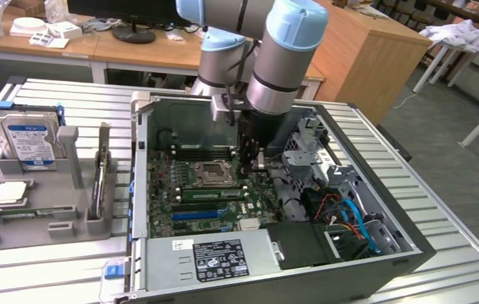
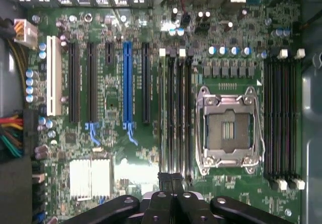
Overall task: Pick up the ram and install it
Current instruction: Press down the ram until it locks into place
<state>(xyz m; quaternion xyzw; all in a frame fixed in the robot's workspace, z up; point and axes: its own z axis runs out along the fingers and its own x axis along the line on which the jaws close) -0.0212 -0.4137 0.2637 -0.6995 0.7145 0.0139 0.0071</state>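
While slatted table (image 1: 442, 209) bears case (image 1: 375, 269), desks (image 1: 138, 47) behind

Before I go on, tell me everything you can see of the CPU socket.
The CPU socket is a square recess lying flat on the green motherboard, inside the open case. A silver metal frame with a thin wire lever borders it. The centre is dark with a small paler patch, and it looks empty: no chip or cooler sits on it. Banks of long dark memory slots run along two opposite sides. Nothing touches it.
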